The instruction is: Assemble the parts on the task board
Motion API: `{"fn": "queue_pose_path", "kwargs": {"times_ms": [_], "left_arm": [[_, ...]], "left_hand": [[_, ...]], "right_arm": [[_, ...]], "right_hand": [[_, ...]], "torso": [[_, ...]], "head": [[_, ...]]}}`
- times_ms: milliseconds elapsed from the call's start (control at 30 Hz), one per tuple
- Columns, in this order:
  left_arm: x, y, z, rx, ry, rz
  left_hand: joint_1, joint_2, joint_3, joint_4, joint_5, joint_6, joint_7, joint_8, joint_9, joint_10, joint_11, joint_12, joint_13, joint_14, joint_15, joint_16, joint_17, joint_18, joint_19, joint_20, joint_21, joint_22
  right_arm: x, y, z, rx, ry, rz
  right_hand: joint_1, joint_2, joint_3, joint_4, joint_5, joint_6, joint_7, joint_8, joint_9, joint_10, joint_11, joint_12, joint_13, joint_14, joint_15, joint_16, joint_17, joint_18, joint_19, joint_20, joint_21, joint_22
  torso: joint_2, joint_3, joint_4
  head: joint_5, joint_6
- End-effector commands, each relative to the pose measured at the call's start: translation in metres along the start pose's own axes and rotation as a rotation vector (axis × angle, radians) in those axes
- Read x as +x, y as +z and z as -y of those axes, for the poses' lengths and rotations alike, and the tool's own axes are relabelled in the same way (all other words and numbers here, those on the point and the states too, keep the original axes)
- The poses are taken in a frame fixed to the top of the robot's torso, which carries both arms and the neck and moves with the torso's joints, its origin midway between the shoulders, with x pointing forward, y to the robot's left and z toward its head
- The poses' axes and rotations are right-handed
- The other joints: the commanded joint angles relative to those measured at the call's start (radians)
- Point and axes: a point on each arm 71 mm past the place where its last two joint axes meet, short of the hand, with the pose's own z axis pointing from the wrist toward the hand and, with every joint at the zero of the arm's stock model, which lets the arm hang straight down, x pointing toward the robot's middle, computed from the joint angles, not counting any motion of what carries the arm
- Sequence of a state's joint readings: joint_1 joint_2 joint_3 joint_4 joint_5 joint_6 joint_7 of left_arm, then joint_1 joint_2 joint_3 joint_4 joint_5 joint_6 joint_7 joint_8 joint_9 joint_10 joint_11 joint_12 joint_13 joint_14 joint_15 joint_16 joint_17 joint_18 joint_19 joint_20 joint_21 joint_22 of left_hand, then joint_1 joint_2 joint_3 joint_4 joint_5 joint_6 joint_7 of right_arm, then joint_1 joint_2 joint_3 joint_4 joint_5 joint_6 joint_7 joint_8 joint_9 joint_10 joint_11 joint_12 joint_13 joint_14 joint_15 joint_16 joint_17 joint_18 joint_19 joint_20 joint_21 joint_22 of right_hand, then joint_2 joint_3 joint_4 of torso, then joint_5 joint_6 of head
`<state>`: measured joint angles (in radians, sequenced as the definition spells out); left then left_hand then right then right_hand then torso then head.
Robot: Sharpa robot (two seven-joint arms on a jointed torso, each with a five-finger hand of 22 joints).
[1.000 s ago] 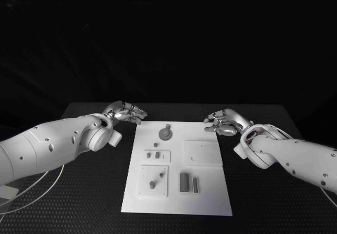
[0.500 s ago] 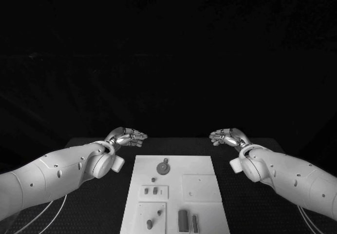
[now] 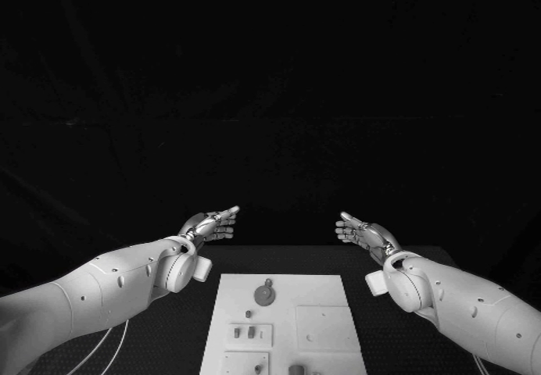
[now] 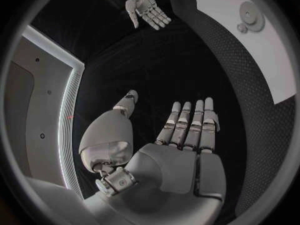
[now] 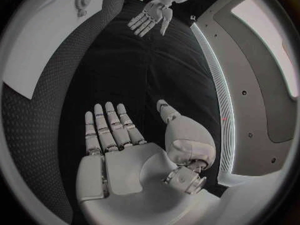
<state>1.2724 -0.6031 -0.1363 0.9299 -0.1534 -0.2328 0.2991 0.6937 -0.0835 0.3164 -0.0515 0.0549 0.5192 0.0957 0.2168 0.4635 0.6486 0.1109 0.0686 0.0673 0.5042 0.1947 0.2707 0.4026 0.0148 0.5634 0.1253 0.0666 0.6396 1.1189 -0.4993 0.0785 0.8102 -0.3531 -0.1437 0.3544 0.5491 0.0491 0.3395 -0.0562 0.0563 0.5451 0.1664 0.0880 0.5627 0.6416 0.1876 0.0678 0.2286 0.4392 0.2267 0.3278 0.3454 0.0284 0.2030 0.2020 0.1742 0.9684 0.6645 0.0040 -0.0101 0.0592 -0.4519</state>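
The white task board (image 3: 321,293) lies in the middle of the black table. On it I see a round part (image 3: 264,293) near the far end and small parts (image 3: 246,333) in a recessed plate closer in. My left hand (image 3: 214,223) hangs beyond the board's far left corner, fingers stretched out flat, holding nothing. My right hand (image 3: 361,231) mirrors it beyond the far right corner, also flat and empty. The left wrist view shows the left hand (image 4: 178,135) spread, the right hand (image 4: 145,7) across from it, and the board (image 4: 262,55) with the round part (image 4: 251,15). The right wrist view shows the right hand (image 5: 119,135) spread.
The black mat table (image 3: 203,305) flanks the board on both sides. A white square plate (image 3: 324,326) sits on the board's right half. The left hand (image 5: 150,17) and the board (image 5: 50,40) also appear in the right wrist view.
Both hands have uncurled from loosely closed fingers to flat and open, and have moved away from the board. The camera has tilted up, so the board sits lower in the picture.
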Motion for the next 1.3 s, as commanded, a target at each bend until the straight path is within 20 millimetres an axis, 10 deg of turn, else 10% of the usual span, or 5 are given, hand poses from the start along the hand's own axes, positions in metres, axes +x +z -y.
{"fn": "queue_pose_path", "kwargs": {"times_ms": [33, 267, 300, 933, 1300], "left_arm": [[-0.002, -0.001, 0.003, 0.036, -0.037, 0.008], [0.004, -0.006, 0.005, 0.048, -0.03, -0.01], [0.004, -0.005, 0.002, 0.019, -0.023, -0.017], [0.069, -0.062, -0.014, 0.046, -0.163, 0.086], [0.099, -0.104, -0.011, 0.042, -0.222, 0.152]], "left_hand": [[-0.009, 0.001, -0.013, 0.004, -0.005, -0.011, 0.0, 0.001, 0.004, -0.011, -0.003, -0.003, 0.001, -0.01, 0.0, -0.003, 0.003, -0.015, -0.013, 0.001, -0.001, -0.003], [-0.035, 0.001, -0.036, 0.049, -0.006, -0.045, 0.007, -0.005, 0.008, -0.059, 0.002, -0.008, -0.003, -0.027, 0.003, -0.005, 0.007, -0.015, -0.033, 0.007, -0.001, -0.009], [-0.694, 0.083, -0.316, 0.051, -0.055, -0.519, -0.096, -0.217, -0.464, -0.649, -0.111, -0.069, -0.067, -0.504, -0.195, -0.271, -0.403, -0.015, -0.563, -0.125, -0.067, -0.64], [-0.694, 0.083, -0.316, 0.051, -0.055, -0.519, -0.096, -0.217, -0.464, -0.649, -0.111, -0.069, -0.067, -0.504, -0.195, -0.271, -0.403, -0.015, -0.563, -0.125, -0.067, -0.64], [-0.694, 0.083, -0.316, 0.051, -0.055, -0.519, -0.096, -0.217, -0.464, -0.649, -0.111, -0.069, -0.067, -0.504, -0.195, -0.271, -0.403, -0.015, -0.563, -0.125, -0.067, -0.64]], "right_arm": [[0.008, 0.0, -0.005, -0.037, 0.032, -0.054], [0.007, -0.002, -0.006, -0.038, 0.025, -0.066], [0.003, -0.002, -0.004, -0.017, 0.015, -0.032], [0.04, -0.045, -0.012, -0.047, 0.127, 0.107], [0.069, -0.096, -0.019, 0.007, 0.197, 0.217]], "right_hand": [[0.016, 0.005, -0.013, 0.017, 0.005, -0.01, 0.007, 0.01, -0.003, -0.003, 0.002, 0.0, -0.023, -0.007, -0.001, -0.004, -0.002, -0.014, -0.02, 0.0, -0.003, -0.005], [0.057, 0.007, -0.045, 0.056, 0.005, -0.019, 0.008, 0.027, -0.014, 0.006, 0.007, 0.002, -0.062, -0.011, 0.0, -0.004, -0.004, -0.017, -0.039, 0.001, -0.007, -0.002], [-0.549, -0.049, -0.339, 0.056, -0.056, -0.545, -0.166, -0.088, -0.563, -0.642, -0.188, -0.068, -0.229, -0.439, -0.227, -0.328, -0.345, -0.028, -0.203, -0.202, -0.174, -0.968], [-0.549, -0.049, -0.339, 0.056, -0.056, -0.545, -0.166, -0.088, -0.563, -0.642, -0.188, -0.068, -0.229, -0.439, -0.227, -0.328, -0.345, -0.028, -0.203, -0.202, -0.174, -0.968], [-0.549, -0.049, -0.339, 0.056, -0.056, -0.545, -0.166, -0.088, -0.563, -0.642, -0.188, -0.068, -0.229, -0.439, -0.227, -0.328, -0.345, -0.028, -0.203, -0.202, -0.174, -0.968]], "torso": [[-0.001, 0.0059, 0.002], [0.003, 0.0112, 0.0031], [0.0, 0.0071, 0.0023], [-0.111, -0.0032, 0.0095], [-0.12, -0.004, 0.0101]], "head": [[0.004, 0.0], [0.007, 0.001], [0.002, -0.001], [-0.054, -0.137], [-0.059, -0.148]]}}
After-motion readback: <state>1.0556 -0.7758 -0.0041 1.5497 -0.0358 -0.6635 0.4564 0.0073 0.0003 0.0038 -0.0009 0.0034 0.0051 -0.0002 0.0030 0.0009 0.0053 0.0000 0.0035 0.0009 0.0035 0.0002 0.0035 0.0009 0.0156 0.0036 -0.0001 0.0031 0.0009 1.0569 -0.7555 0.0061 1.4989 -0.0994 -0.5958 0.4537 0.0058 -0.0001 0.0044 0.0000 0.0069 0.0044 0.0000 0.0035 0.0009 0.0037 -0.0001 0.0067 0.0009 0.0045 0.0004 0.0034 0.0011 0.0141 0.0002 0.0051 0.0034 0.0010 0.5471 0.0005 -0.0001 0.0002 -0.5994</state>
